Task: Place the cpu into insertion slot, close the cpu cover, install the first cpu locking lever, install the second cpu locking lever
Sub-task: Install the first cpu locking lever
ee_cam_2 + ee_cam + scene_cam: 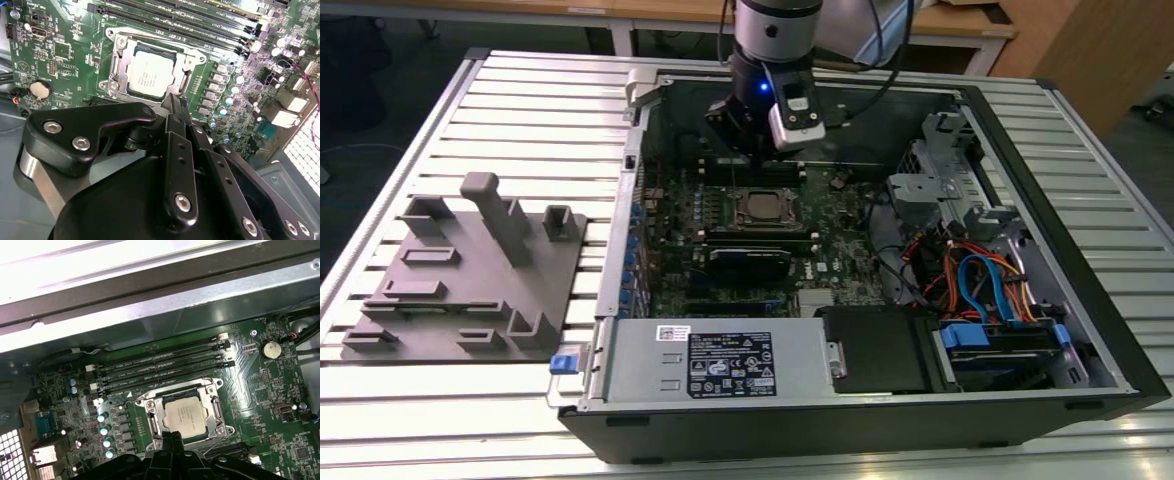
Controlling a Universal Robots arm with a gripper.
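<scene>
A slatted metal table holds an open computer case lying on its side. A robot arm reaches down over the far end of the case, its upper part cut off by the frame. On the exterior view's left, beside the case, sits a grey moulded fixture. A black-labelled power supply box fills the near left corner of the case.

Inside, long black memory slots cross the green motherboard. Just beside them is the insertion slot, with the cpu seated in it, pale silver top up. The cpu cover lies flat, framing the chip through its window. Whether the locking levers are latched is hard to make out.

The gripper hangs just above the socket's edge, fingertips pressed together and holding nothing. In the two wrist views its black body partly hides opposite edges of the socket.
</scene>
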